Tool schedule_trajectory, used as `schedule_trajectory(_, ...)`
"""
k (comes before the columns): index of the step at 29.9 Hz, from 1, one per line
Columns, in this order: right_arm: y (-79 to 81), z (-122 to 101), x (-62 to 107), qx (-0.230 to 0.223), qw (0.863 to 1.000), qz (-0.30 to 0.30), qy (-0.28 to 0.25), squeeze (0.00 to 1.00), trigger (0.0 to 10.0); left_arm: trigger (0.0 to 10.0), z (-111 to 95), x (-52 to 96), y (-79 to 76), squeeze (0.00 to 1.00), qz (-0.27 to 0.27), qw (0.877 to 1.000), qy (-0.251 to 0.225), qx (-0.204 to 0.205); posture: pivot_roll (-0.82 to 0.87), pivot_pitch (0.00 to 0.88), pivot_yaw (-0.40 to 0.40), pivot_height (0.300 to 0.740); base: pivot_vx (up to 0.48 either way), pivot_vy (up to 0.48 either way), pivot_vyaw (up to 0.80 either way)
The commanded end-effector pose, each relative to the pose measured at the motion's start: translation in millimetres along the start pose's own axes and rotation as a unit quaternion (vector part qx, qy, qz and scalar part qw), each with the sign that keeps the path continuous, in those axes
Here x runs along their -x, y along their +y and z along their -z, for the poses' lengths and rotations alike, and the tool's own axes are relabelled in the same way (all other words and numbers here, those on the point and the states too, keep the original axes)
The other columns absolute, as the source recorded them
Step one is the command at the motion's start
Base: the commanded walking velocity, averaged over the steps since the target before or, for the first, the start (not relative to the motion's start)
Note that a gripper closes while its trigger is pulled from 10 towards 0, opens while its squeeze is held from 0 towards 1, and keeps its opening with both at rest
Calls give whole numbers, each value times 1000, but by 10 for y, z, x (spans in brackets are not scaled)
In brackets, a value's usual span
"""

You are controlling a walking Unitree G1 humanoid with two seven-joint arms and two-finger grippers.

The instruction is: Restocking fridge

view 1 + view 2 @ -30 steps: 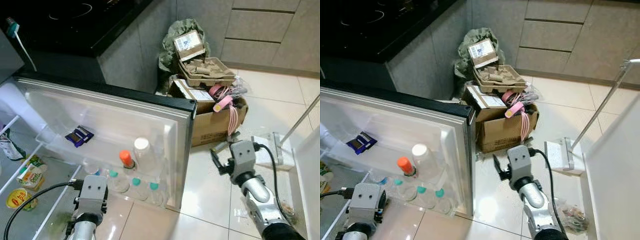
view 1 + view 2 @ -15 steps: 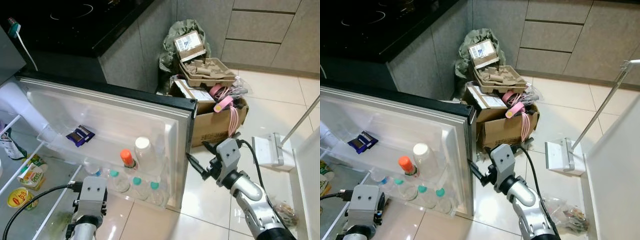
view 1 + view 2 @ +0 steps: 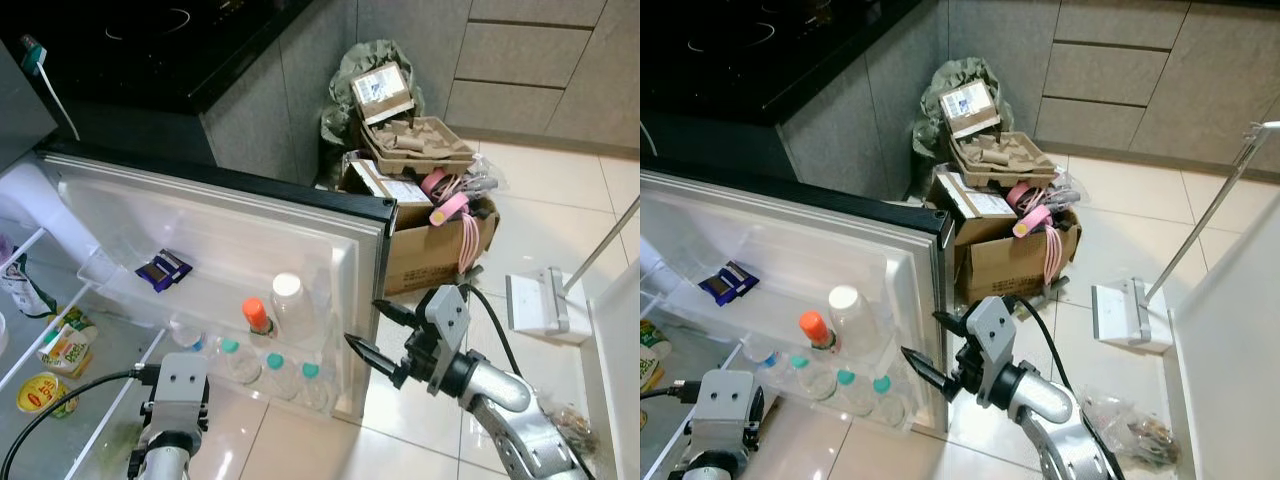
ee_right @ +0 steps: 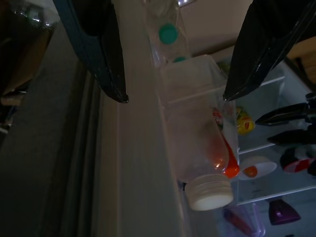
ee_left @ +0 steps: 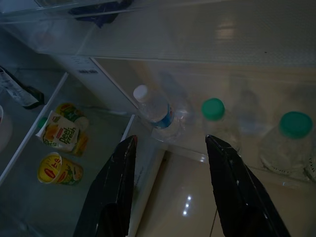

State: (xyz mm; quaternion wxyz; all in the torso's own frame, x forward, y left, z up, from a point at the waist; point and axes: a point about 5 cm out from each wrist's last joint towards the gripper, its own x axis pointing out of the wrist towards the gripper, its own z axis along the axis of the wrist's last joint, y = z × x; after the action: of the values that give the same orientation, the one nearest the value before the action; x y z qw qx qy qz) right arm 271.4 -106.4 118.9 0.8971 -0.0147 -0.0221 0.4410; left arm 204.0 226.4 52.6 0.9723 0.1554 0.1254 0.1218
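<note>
The fridge door point(image 3: 230, 240) stands swung wide open in front of me, its inner side facing up toward my head; on its upper shelf lies a dark blue packet point(image 3: 161, 269); lower down stand an orange-capped bottle point(image 3: 256, 316) and a white-capped jar point(image 3: 288, 303), and the bottom rack holds green-capped bottles point(image 3: 271, 368). My right tool point(image 3: 381, 334) sits at the door's free edge, its two black fingers spread wide with both on the inner side of that edge, pinching nothing. My left tool point(image 5: 170, 148) hangs low before the bottom rack, fingers spread, empty. Inside the fridge, to my left, yellow packs point(image 3: 58, 348) lie on a shelf. Beyond the door, a cardboard box point(image 3: 425, 245) of clutter stands on the tiled floor point(image 3: 540, 205).
</note>
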Motion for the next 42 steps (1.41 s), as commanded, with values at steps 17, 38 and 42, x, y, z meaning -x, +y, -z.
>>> schedule_trajectory(17, -325, 1038, 879, -50, 949, 231, 211, 0, 10000, 10000, 28, 15, -80, 0, 8, 1000, 13, 10, -100, 162, 31, 737, 0, 0, 0)
schedule_trajectory(38, -295, 1048, 778, -48, 953, 230, 189, 0, 10000, 10000, 2, -20, -86, 0, 9, 1000, 11, 9, -100, 161, 36, 737, -164, 0, 0)
schedule_trajectory(42, -298, 1042, 766, -47, 954, 229, 186, 0, 10000, 10000, -3, -29, -89, 0, 8, 1000, 10, 10, -100, 161, 36, 737, 0, 0, 0)
